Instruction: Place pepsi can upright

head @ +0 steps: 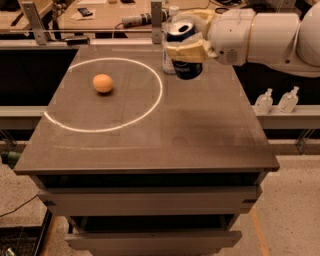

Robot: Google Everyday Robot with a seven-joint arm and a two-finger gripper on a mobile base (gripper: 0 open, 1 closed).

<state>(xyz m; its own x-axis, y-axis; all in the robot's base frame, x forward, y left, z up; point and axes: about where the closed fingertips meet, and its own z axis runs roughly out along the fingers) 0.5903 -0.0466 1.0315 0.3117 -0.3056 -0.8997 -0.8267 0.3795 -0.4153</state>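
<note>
The pepsi can (186,67) is a blue can with a silver top, held upright and a little tilted above the far right part of the dark table (200,130). My gripper (186,44) comes in from the right on a white arm and is shut on the can, with a tan finger (187,51) across the can's upper half. A clear plastic bottle (167,56) stands just behind and left of the can, partly hidden by it.
An orange ball (103,83) lies inside a white circle (150,107) on the left half of the table. Two small clear bottles (276,100) stand on a ledge to the right. A cluttered bench (100,12) runs behind.
</note>
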